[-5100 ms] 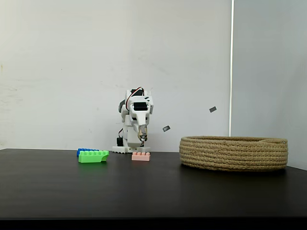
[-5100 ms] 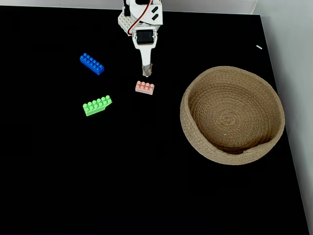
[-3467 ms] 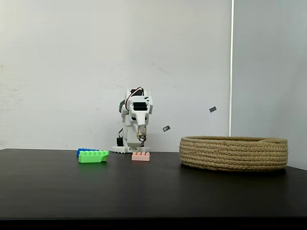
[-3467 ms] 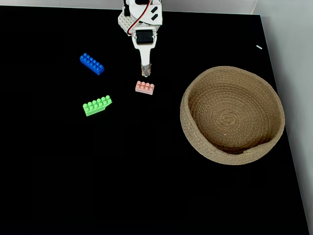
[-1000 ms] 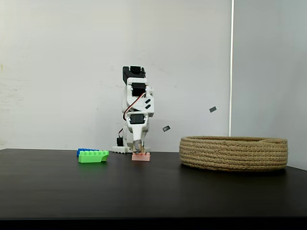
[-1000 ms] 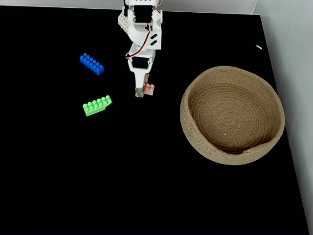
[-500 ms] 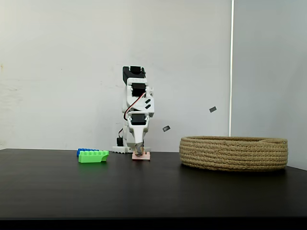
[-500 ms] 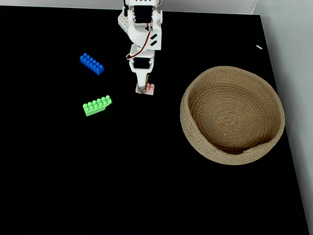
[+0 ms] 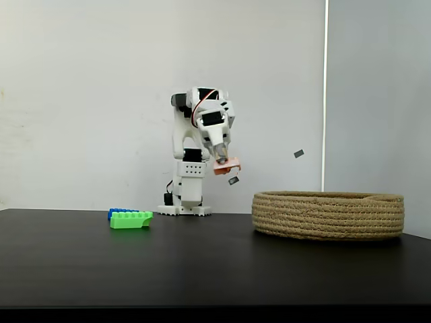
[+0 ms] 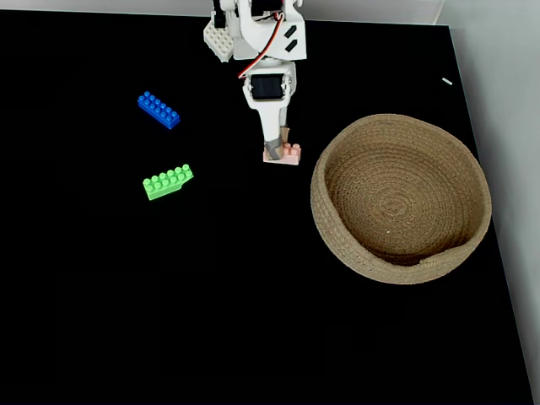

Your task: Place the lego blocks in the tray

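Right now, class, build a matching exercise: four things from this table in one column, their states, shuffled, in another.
1 pink brick
2 green brick
3 blue brick
4 rope basket

A holds no bricks
B held in the gripper, off the table
C lies nearest the table's far left corner in the top-down fixed view
D lies between the blue brick and the near edge

1-B, 2-D, 3-C, 4-A

Bare black table (image 10: 253, 295) and open air between the raised tool (image 9: 224, 162) and the tray (image 9: 328, 214), nothing between.
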Motion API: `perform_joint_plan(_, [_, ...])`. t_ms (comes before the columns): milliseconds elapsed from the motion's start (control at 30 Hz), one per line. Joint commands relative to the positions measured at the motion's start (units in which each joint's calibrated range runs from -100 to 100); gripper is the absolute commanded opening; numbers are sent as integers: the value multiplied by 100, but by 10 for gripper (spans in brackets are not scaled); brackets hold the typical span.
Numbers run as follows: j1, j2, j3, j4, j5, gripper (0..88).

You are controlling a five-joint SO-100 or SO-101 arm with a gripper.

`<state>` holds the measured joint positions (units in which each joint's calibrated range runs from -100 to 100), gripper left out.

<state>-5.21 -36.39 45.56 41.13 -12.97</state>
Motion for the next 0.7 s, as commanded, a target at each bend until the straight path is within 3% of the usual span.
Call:
perform_joint_plan(0, [-592, -93, -830, -477, -278, 2])
perform_joint_plan(233, [-1499, 509, -456, -1868, -469, 52])
perform_joint_plan(467, [-1556, 836, -539, -1651, -723, 174])
perform_joint_plan(667, [-1639, 913, -420, -1601, -952, 222])
